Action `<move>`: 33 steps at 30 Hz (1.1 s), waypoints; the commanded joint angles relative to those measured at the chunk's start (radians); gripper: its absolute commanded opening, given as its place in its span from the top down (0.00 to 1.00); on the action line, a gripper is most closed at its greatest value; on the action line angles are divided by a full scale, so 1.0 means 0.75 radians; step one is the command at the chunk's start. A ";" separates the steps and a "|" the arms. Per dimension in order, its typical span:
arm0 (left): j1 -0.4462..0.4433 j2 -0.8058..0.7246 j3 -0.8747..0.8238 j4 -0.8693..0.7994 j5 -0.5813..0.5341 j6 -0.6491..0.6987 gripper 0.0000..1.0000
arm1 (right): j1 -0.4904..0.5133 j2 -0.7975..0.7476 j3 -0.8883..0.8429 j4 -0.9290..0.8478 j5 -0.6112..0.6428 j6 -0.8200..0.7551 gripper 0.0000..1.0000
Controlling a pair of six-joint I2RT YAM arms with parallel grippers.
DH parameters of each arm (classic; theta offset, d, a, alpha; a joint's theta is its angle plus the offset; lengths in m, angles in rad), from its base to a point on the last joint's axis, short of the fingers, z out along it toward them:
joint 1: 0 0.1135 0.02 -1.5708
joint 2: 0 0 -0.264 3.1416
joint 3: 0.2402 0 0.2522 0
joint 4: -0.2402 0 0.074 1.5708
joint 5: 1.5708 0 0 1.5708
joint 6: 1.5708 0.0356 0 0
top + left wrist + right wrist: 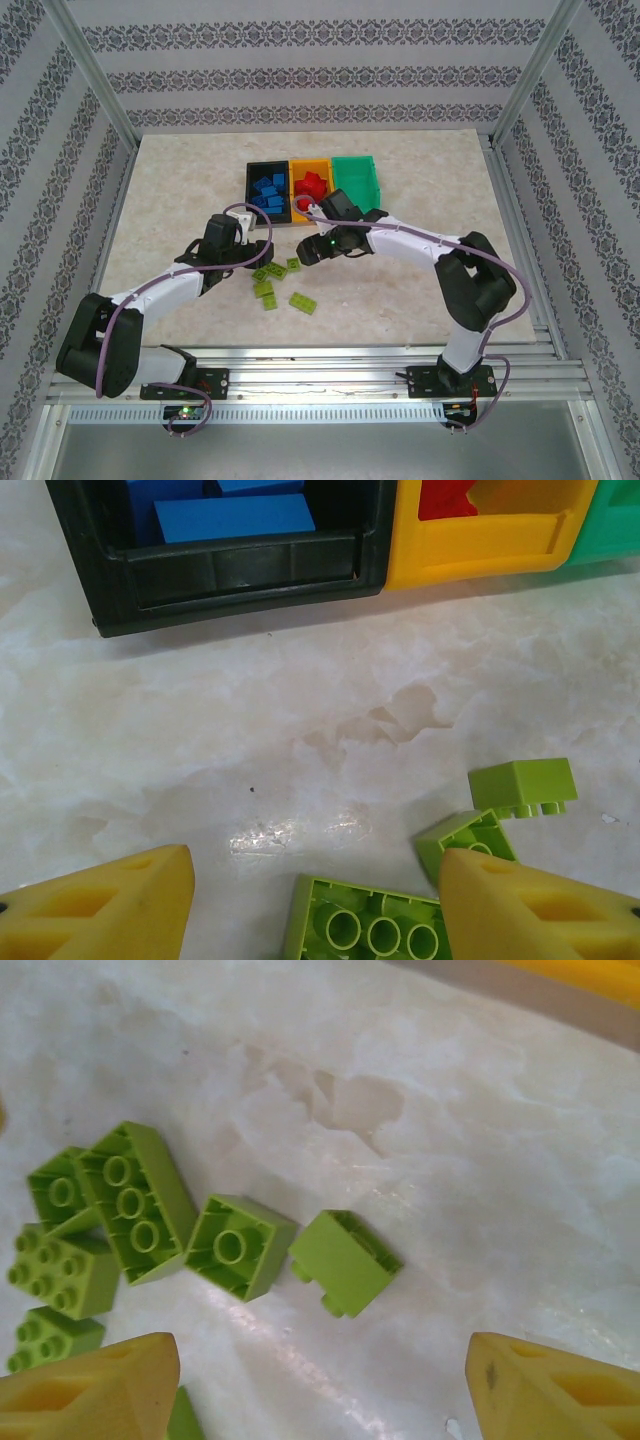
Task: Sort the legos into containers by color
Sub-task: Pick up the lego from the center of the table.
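Note:
Several lime green legos [266,273] lie loose on the table in front of the joined containers: the black bin [251,186] holds blue legos [268,187], the orange-yellow bin [312,164] holds red ones [312,184], and the green bin [357,176] is on the right. My left gripper [315,862] hangs open over an upside-down lime lego [365,925] that lies between its fingers without touching them. Its right finger [530,910] overlaps a smaller lime lego [462,832]. My right gripper [322,1345] is open just short of a lime lego [345,1260] lying on its side.
Both wrists crowd over the lime pile in the top view, left gripper [258,252] and right gripper [305,255] close together. The black bin [240,570] and orange-yellow bin [480,545] stand just beyond the left gripper. Patterned walls and metal posts [95,75] ring the table.

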 commanded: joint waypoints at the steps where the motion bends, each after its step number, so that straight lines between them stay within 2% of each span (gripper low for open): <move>1: 0.013 0.005 0.007 0.035 0.007 -0.011 0.34 | 0.021 0.092 0.084 -0.043 0.069 -0.010 0.25; 5: 0.015 -0.007 0.005 0.030 0.003 -0.009 0.34 | 0.042 0.173 0.148 -0.055 0.070 -0.002 0.28; 12: 0.014 -0.025 0.002 0.026 0.005 -0.010 0.34 | 0.057 0.237 0.177 -0.101 0.113 -0.017 0.38; 17: 0.014 -0.028 0.001 0.026 0.005 -0.009 0.34 | 0.058 0.239 0.158 -0.098 0.127 -0.022 0.45; 20: 0.014 -0.025 0.003 0.027 0.006 -0.010 0.34 | 0.058 0.238 0.144 -0.083 0.118 -0.019 0.55; 24: 0.015 -0.025 0.002 0.028 0.005 -0.010 0.34 | 0.051 0.233 0.132 -0.060 0.099 -0.011 0.62; 29: 0.014 -0.022 0.003 0.026 0.003 -0.010 0.34 | 0.041 0.218 0.129 -0.037 0.059 0.008 0.70; 33: 0.015 -0.027 0.003 0.024 0.004 -0.007 0.34 | 0.023 0.162 0.116 -0.017 0.024 0.031 0.70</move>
